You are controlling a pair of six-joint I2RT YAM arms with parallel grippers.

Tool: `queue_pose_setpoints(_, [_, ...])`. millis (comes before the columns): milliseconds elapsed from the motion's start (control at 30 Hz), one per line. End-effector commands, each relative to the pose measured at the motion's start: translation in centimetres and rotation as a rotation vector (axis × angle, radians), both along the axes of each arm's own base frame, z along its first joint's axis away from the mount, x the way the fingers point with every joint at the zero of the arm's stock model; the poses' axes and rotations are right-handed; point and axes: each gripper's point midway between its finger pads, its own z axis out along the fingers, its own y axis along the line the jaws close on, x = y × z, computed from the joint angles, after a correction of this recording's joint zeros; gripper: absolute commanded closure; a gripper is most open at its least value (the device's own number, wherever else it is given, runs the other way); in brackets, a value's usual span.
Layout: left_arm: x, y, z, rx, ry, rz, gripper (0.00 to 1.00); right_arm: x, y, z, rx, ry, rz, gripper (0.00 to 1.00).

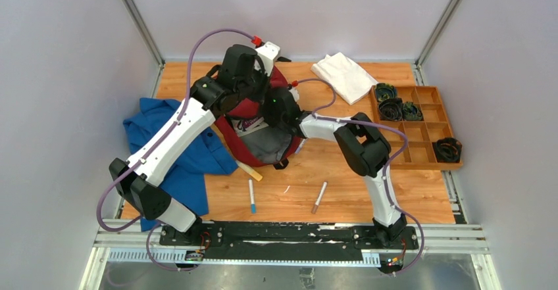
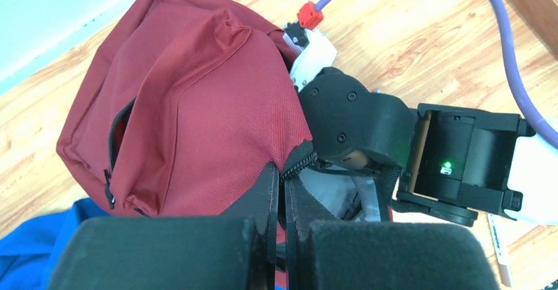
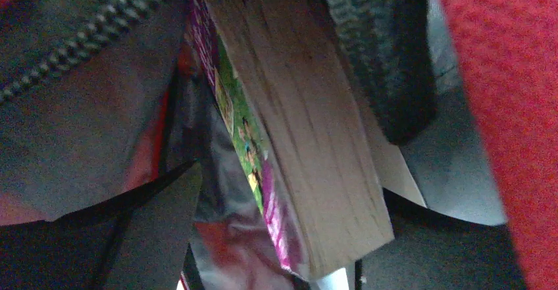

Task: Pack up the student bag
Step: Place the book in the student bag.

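At the back of the table (image 1: 342, 191), the left claw (image 2: 281, 179) is pinched narrow on the zipper lip of the student bag (image 2: 197, 93), holding its mouth open; if that fabric slips, the opening could sag onto the book (image 3: 309, 139). Rightward, the right claw (image 3: 289, 185) sits inside the bag, straddling the book; it is not gripping it

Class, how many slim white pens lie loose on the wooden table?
2. The blue-tipped pen lies in front of the dark red fabric backpack. The brown-tipped pen lies just right of it in the top view. More may be hidden inside the backpack.
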Motion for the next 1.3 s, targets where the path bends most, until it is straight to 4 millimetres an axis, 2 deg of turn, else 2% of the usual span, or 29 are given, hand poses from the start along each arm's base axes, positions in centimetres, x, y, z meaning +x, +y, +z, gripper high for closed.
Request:
queue_pose_setpoints(0, [0.2,-0.1,2.9,-0.073,-0.063,0.007,1.00,-2.8,-0.2,0.9,-0.045,-0.020,0.059,0.21])
queue_pose_setpoints(67, [0.3,0.0,2.9,-0.070,-0.067,0.018,1.00,-4.2,-0.4,1.0,-0.045,-0.001,0.104,0.15])
queue_pose_setpoints(200, [0.8,0.6,2.8,-0.063,-0.082,0.050,1.00,-5.9,-1.2,1.5,-0.080,0.012,0.150,0.13])
queue_pose_setpoints(433, [1.3,1.1,2.8,-0.063,-0.092,0.070,1.00,-7.4,-2.8,1.1,-0.193,0.004,0.214,0.12])
queue_pose_setpoints(567, [1.2,1.4,2.9,-0.067,-0.094,0.073,1.00,-8.4,-3.3,0.5,-0.325,-0.031,0.350,0.11])
queue_pose_setpoints(633, [1.2,1.4,2.8,-0.068,-0.093,0.072,1.00,-9.2,-4.1,0.4,-0.356,-0.053,0.375,0.12])
queue_pose_setpoints(733, [1.2,1.3,2.7,-0.071,-0.091,0.065,1.00,-9.3,-5.9,0.5,-0.408,-0.101,0.346,0.22])
queue_pose_setpoints(767, [1.1,1.2,2.7,-0.087,-0.085,0.068,1.00,-9.1,-6.4,0.8,-0.423,-0.119,0.339,0.29])
queue_pose_setpoints(800, [1.1,1.1,2.6,-0.095,-0.083,0.068,1.00,-8.9,-6.8,0.9,-0.445,-0.136,0.340,0.43])
queue_pose_setpoints(833, [1.1,1.0,2.6,-0.099,-0.081,0.065,1.00,-8.8,-7.1,1.1,-0.453,-0.144,0.344,0.52])
queue_pose_setpoints(933, [1.1,0.8,1.6,-0.088,-0.061,0.058,1.00,-8.9,-7.6,2.2,-0.458,-0.185,0.381,0.67])
queue_pose_setpoints(1033, [1.1,1.0,-0.2,-0.064,-0.031,0.067,1.00,-10.1,-7.8,4.1,-0.451,-0.259,0.444,0.75])
queue_pose_setpoints(1100, [1.2,1.1,-1.4,-0.059,-0.008,0.082,1.00,-11.6,-8.9,4.3,-0.472,-0.274,0.475,0.79])
queue_pose_setpoints(1167, [1.2,1.1,-2.4,-0.068,0.012,0.097,1.00,-13.1,-10.9,4.0,-0.516,-0.270,0.478,0.79])
queue_pose_setpoints(1267, [1.2,0.8,-3.8,-0.074,0.044,0.100,1.00,-15.3,-15.0,2.8,-0.615,-0.239,0.445,0.78])
